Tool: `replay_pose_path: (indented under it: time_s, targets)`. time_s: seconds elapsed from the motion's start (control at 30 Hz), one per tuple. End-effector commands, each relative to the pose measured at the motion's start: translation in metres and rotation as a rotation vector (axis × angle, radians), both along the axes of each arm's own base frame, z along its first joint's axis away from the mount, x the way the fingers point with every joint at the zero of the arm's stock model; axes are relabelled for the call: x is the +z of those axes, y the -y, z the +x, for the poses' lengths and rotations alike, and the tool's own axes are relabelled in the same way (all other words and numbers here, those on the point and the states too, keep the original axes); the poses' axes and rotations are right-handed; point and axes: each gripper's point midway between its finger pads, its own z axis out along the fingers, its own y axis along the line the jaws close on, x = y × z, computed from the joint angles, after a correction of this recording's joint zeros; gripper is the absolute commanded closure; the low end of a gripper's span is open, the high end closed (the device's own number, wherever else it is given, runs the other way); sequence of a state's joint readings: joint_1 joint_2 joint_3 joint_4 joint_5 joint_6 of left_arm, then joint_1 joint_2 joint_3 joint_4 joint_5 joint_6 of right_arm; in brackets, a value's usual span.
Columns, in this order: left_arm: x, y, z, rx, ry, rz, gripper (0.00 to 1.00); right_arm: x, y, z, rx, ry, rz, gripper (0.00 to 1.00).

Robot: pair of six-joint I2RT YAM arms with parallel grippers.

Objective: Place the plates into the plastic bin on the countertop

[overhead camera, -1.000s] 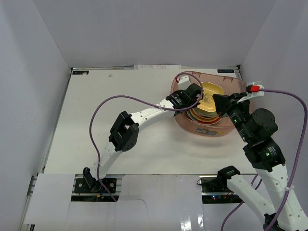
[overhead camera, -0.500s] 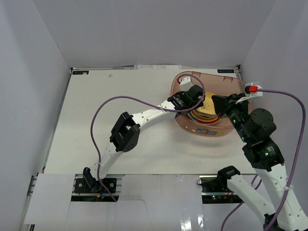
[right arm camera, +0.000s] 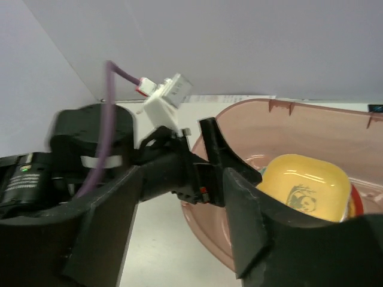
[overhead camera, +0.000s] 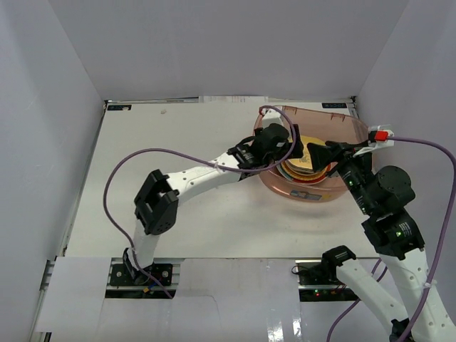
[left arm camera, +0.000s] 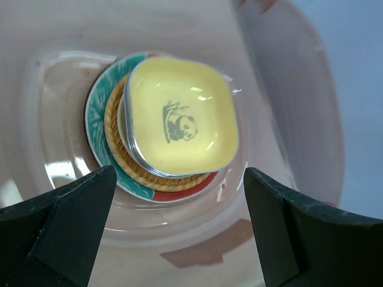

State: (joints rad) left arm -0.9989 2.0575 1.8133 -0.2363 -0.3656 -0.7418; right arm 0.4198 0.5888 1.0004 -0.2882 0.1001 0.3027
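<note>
Evidently my left gripper (left arm camera: 179, 185) hangs wide and empty over the plastic bin (left arm camera: 287, 89), my right gripper (right arm camera: 179, 185) likewise unclenched; the yellow plate (left arm camera: 179, 122) sits centre-frame atop the other plates (left arm camera: 96, 131), nested for stability.

— Where are the plates (left arm camera: 179, 128)?
— Stacked in the plastic bin (left arm camera: 54, 78), straight below the left hand (left arm camera: 178, 176).
— And the right hand (overhead camera: 318, 154)?
— Just beside the left, above the same bin on the surface (overhead camera: 178, 142).
</note>
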Motion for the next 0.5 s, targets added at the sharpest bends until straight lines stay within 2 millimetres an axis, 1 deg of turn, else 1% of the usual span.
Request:
replay_pose_path:
  time_s: [0.0, 0.03, 0.07, 0.1, 0.13, 0.17, 0.2, 0.23, 0.27, 0.3, 0.33, 0.37, 0.4, 0.47]
  targets:
    - [0.121, -0.036, -0.031, -0.105, 0.264, -0.106, 0.02, 0.026, 0.0, -0.008, 0.025, 0.109, 0.012, 0.14]
    - [0.129, -0.047, -0.038, -0.109, 0.29, -0.106, 0.02, 0.026, 0.002, -0.011, 0.02, 0.12, 0.014, 0.04]
    - [0.159, -0.072, -0.051, -0.106, 0.339, -0.135, 0.02, 0.025, 0.004, -0.012, 0.012, 0.127, 0.016, 0.1]
    - [0.139, -0.087, -0.057, -0.102, 0.334, -0.074, 0.02, 0.028, 0.013, -0.015, -0.03, 0.145, 0.023, 0.1]
    - [0.138, -0.101, -0.065, -0.101, 0.336, -0.061, 0.02, 0.021, 0.019, -0.013, -0.061, 0.136, 0.018, 0.1]
    - [0.165, -0.129, -0.079, -0.088, 0.377, -0.098, 0.02, 0.019, 0.026, -0.013, -0.099, 0.136, 0.026, 0.1]
    - [0.14, -0.144, -0.087, -0.091, 0.353, -0.036, 0.02, 0.015, 0.04, -0.015, -0.169, 0.125, 0.041, 0.1]
    - [0.139, -0.159, -0.094, -0.08, 0.353, -0.028, 0.02, 0.011, 0.046, -0.016, -0.196, 0.123, 0.036, 0.1]
    - [0.139, -0.173, -0.101, -0.073, 0.353, -0.024, 0.02, 0.002, 0.05, -0.016, -0.215, 0.108, 0.02, 0.1]
    - [0.158, -0.199, -0.116, -0.055, 0.381, -0.071, 0.02, -0.002, 0.057, -0.02, -0.247, 0.11, 0.019, 0.1]
    - [0.152, -0.214, -0.123, -0.046, 0.364, -0.056, 0.02, -0.007, 0.06, -0.02, -0.257, 0.106, 0.002, 0.1]
    - [0.152, -0.24, -0.135, -0.017, 0.366, -0.072, 0.02, -0.015, 0.064, -0.023, -0.269, 0.101, -0.012, 0.1]
    - [0.158, -0.251, -0.141, -0.007, 0.383, -0.097, 0.02, -0.016, 0.067, -0.025, -0.277, 0.109, -0.019, 0.1]
    - [0.153, -0.272, -0.151, 0.007, 0.385, -0.095, 0.02, -0.021, 0.072, -0.028, -0.297, 0.12, -0.039, 0.1]
